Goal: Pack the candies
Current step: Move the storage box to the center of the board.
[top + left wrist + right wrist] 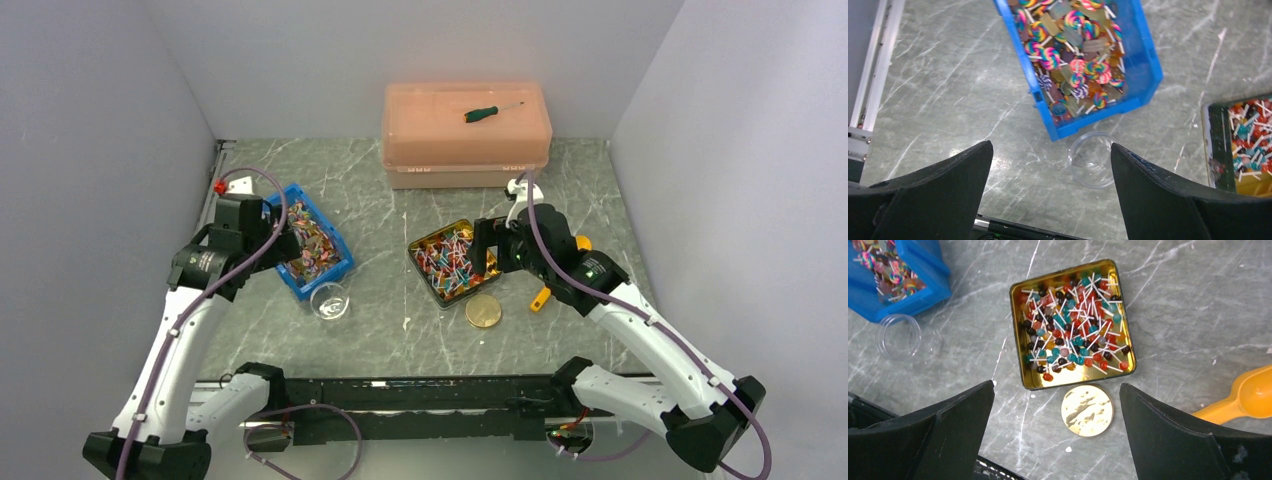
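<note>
A grey marble-veined tabletop [400,330] is carrying everything. The left gripper [1048,160] is hovering wide open and empty. Swirl-topped stick candies [1068,45] are filling the blue plastic bin [1148,60] at its twelve o'clock, with a clear round cup [1091,160], seemingly empty, between. The right gripper [1057,390], likewise spread and empty, is facing ball-headed candies [1073,325] in the gold square tin [1018,325] at twelve.

left arm [178,325], right arm [640,325]: white links, black joints | purple cables [285,212] | gripper fingers [923,195]: black, wedge-shaped

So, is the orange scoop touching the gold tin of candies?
Apart. The right wrist view shows a strip of bare table between the orange scoop and the gold tin, at its right wall.
</note>
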Robot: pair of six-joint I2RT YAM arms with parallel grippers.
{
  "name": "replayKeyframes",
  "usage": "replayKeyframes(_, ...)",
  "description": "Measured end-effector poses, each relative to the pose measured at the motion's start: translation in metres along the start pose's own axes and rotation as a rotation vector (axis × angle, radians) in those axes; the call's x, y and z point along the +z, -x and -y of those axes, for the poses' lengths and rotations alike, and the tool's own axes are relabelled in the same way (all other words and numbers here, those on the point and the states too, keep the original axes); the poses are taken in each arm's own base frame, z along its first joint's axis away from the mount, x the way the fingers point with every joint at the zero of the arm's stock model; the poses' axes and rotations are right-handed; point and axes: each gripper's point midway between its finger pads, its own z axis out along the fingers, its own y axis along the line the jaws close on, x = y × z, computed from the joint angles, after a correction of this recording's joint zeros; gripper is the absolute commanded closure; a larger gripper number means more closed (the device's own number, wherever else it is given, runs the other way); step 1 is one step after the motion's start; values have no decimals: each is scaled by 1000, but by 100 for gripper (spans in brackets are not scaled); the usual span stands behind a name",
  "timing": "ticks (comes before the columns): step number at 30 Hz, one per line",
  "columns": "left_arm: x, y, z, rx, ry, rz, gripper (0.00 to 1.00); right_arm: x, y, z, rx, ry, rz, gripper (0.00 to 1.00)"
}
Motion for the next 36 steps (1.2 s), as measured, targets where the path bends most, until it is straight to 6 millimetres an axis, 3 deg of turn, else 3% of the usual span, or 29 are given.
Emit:
replayKeyframes(10, 33, 2, -31, -83, 133, -69, 24, 3, -23, -5, 17, 40, -75, 1)
replayKeyframes(17, 63, -13, -42, -143, 155, -173, 34, 0, -30, -6, 38, 55, -86, 1)
replayKeyframes(23, 88, -30, -48, -196, 149, -275, 35, -7, -29, -6, 47, 57, -79, 2)
replayKeyframes(36, 120, -40, -44, -262, 88, -399, 41, -17, -36, -3, 62, 54, -86, 1)
